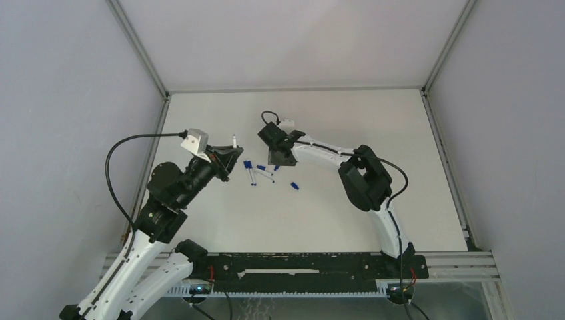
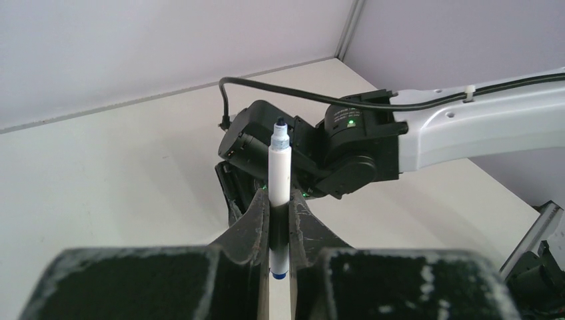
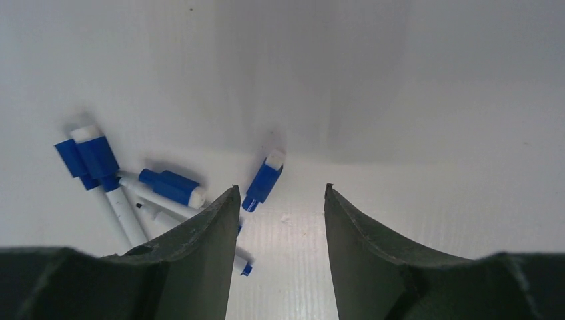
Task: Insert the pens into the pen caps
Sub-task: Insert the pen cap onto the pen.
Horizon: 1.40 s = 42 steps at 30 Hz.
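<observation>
left gripper (image 1: 230,155) (image 2: 278,202): black two-finger pincer, raised over the left part of the flat white table (image 1: 346,220); jaws almost closed, clamped on the held pen (image 1: 234,141) (image 2: 279,167), a thin white plastic marker stick.
held pen: upright between the left fingers; dark nib and blue collar on top, uncapped; blue butt end poking out below the grip in the left wrist view.
pen cluster (image 1: 256,173) (image 3: 126,213): thin white plastic sticks with dark blue ends, lying flat and crossed on the table, between the two grippers; exact count hard to tell.
cluster caps (image 3: 98,157): chunky dark blue plastic cylinders with white end plugs, one lying loose beside a stick, two in line with white sticks; whether pushed fully home, cannot tell.
right gripper (image 1: 278,160) (image 3: 280,193): black two-finger pincer, low over the middle of the table, pointing down; jaws spread wide, holding nothing.
loose cap (image 1: 276,167) (image 3: 263,181): short dark blue plastic cylinder with a white end, flat on the table, alone, just beyond the tip of one right finger (image 3: 213,253).
second cap (image 1: 294,185): small dark blue piece on the table, right of and nearer than the cluster, apart from both grippers.
</observation>
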Each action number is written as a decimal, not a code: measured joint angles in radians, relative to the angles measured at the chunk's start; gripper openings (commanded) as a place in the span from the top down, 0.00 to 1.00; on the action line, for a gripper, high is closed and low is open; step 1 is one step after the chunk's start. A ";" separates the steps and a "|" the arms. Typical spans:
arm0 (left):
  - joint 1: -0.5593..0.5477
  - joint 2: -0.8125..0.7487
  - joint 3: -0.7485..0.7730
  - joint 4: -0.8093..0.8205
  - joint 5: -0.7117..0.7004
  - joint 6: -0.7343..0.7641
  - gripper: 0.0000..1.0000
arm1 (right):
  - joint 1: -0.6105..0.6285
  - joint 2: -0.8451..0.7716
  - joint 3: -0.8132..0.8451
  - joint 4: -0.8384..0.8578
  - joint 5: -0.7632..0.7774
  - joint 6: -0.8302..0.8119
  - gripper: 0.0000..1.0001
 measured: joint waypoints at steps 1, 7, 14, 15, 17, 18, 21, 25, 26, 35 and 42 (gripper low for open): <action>0.000 -0.002 0.000 0.000 0.000 0.000 1.00 | 0.001 0.007 0.004 -0.006 0.005 0.003 0.43; 0.000 -0.002 0.000 0.000 0.000 0.000 1.00 | 0.001 0.042 0.051 -0.033 0.014 0.010 0.44; 0.000 -0.002 0.000 0.000 0.000 0.000 1.00 | 0.007 0.082 0.114 -0.050 0.010 0.004 0.48; 0.000 -0.002 0.000 0.000 0.000 0.000 1.00 | 0.009 0.088 0.124 -0.056 0.010 0.001 0.49; 0.000 -0.002 0.000 0.000 0.000 0.000 1.00 | 0.014 0.101 0.137 -0.067 0.010 -0.005 0.50; 0.000 -0.002 0.000 0.000 0.000 0.000 1.00 | 0.016 0.106 0.142 -0.072 0.010 -0.007 0.50; 0.000 -0.002 0.000 0.000 0.000 0.000 1.00 | 0.024 0.120 0.148 -0.088 0.013 -0.018 0.51; 0.000 -0.002 0.000 0.000 0.001 0.000 1.00 | 0.029 0.133 0.148 -0.108 0.018 -0.029 0.56; 0.000 -0.002 0.000 0.000 0.001 0.000 1.00 | 0.029 0.136 0.148 -0.112 0.018 -0.033 0.57; 0.000 -0.002 0.000 0.000 0.001 0.000 1.00 | 0.023 0.140 0.153 -0.116 0.013 -0.058 0.62; 0.000 -0.002 0.000 0.000 0.001 0.000 1.00 | 0.009 0.140 0.154 -0.117 -0.007 -0.076 0.58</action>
